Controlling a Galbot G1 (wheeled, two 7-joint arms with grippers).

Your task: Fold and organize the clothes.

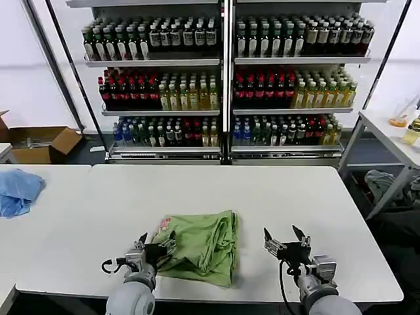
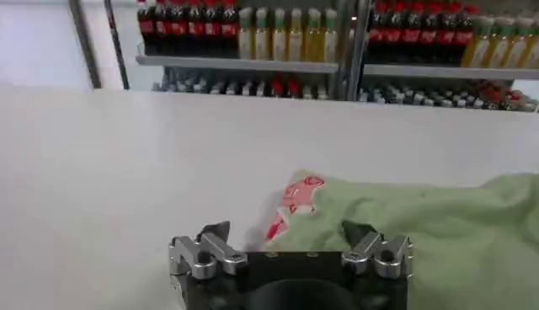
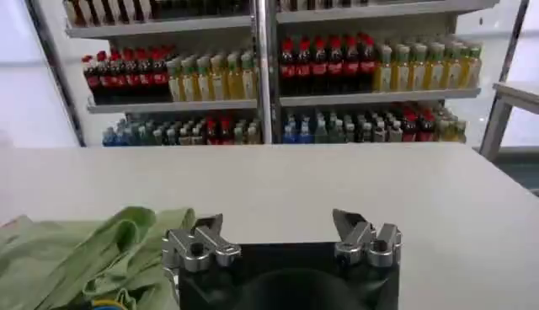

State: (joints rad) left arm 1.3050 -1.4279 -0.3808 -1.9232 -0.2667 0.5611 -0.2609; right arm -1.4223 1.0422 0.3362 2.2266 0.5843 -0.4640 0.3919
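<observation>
The left end effector (image 1: 157, 245) sits released at the shirt's (image 1: 202, 246) near-left edge, its fingers spread beside the red-and-white print (image 2: 295, 202). The right end effector (image 1: 287, 241) is also released, hovering over bare bench (image 1: 315, 203) just right of the shirt. The shirt lies folded and bunched near the bench's front edge, between both arms.

A white table (image 1: 275, 203) bears a folded green shirt (image 1: 203, 246).
</observation>
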